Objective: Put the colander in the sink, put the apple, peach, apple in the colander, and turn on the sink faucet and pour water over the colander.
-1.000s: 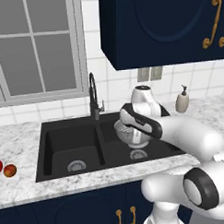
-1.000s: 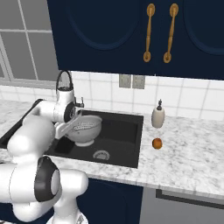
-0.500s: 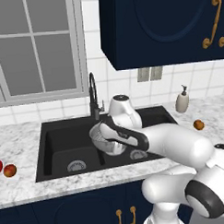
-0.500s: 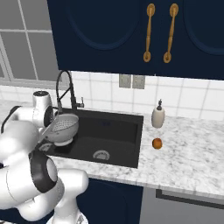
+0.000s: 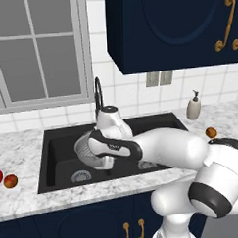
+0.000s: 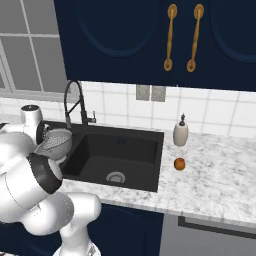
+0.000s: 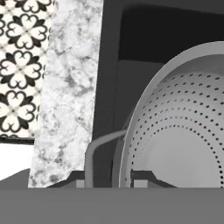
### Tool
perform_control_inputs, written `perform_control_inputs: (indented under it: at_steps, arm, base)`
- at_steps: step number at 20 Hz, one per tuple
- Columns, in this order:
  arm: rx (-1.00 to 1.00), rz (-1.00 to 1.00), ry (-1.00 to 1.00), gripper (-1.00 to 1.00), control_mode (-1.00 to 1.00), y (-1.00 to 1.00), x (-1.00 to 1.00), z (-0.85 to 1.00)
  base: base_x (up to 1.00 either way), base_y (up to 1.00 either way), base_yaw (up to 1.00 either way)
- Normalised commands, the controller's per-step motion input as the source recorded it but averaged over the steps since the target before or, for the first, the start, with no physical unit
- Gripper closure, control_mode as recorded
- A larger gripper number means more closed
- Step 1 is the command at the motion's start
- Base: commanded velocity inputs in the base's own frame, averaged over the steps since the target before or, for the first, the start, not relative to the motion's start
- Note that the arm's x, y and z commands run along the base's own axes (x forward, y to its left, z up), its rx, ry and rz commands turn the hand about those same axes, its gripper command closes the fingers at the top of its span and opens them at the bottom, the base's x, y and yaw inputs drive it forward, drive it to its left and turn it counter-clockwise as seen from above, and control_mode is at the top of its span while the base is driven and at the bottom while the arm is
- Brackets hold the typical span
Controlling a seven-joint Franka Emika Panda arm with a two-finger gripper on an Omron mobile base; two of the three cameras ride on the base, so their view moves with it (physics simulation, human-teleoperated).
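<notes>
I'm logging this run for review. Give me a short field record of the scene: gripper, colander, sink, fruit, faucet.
gripper: shut on the rim of the round silvery perforated metal colander
colander: held over the left basin of the matte black double-basin sink, no fruit inside
fruit: small orange-yellow peach on the marble counter right of the sink; two red apples on the counter to its left
faucet: tall black gooseneck faucet, no water running

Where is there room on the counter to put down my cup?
Bare counter lies right of the sink, in front of the soap bottle and the peach. More lies left of the sink, between it and the two apples. The left basin is crowded: the gripper holds the colander there.
</notes>
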Motion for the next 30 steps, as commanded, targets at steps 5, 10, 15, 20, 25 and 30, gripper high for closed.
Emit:
perform_control_inputs:
  at_steps: [5, 10, 15, 20, 25, 30]
  arm:
    - [0.0, 0.01, 0.01, 1.0, -1.0, 0.39, 0.42, -0.03]
    - [0.08, 0.02, 0.05, 1.0, -1.0, 0.38, 0.26, -0.28]
    - [0.03, 0.0, 0.0, 1.0, -1.0, 0.34, 0.19, -0.55]
    - [0.0, 0.0, -0.01, 1.0, -1.0, 0.39, 0.28, -0.46]
    - [0.0, 0.0, -0.01, 1.0, -1.0, 0.06, 0.51, -0.36]
    - [0.0, -0.04, -0.02, 1.0, -1.0, 0.0, 0.62, -0.41]
  base:
    - [0.0, 0.0, 0.0]
    - [0.0, 0.0, 0.0]
    - [0.0, 0.0, 0.0]
    - [0.0, 0.0, 0.0]
    - [0.0, 0.0, 0.0]
    - [0.0, 0.0, 0.0]
